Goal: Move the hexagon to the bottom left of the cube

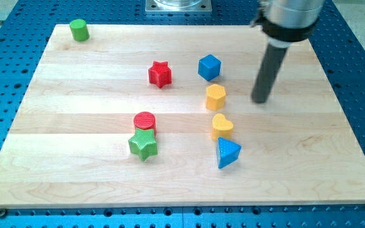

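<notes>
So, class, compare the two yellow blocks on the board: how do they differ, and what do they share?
The yellow hexagon has flat sides and corners; the yellow heart has rounded lobes and a notch. The hexagon sits nearer the view's top, just below the blue cube; the heart sits lower, touching the blue triangle. My tip is right of the hexagon, farther from the heart. Both are yellow, similar in size, and rest flat on the wooden board.

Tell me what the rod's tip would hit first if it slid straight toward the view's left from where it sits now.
Probably the yellow hexagon block: my tip stands to its right at about the same height in the view, with bare wooden board between. Depth is hard to judge, so it might only clip it.
</notes>
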{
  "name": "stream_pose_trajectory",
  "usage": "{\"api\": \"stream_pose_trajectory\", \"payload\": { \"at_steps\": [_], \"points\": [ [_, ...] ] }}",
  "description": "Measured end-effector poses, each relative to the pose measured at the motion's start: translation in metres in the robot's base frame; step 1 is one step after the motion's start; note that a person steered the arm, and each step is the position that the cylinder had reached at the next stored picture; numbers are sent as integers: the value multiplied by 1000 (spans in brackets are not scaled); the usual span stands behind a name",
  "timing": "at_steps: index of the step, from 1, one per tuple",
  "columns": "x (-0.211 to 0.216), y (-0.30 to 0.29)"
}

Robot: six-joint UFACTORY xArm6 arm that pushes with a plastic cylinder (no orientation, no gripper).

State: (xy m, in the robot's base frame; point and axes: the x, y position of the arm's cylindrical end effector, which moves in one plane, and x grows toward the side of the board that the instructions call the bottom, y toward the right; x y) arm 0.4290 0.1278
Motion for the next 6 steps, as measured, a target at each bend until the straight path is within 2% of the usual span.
{"api": "stream_pose_trajectory", "payload": {
  "at_steps": [1, 2, 3, 4, 6],
  "points": [
    [3, -81],
    [51, -63],
    [36, -138],
    [-27, -134],
    [15, -59]
  ]
}}
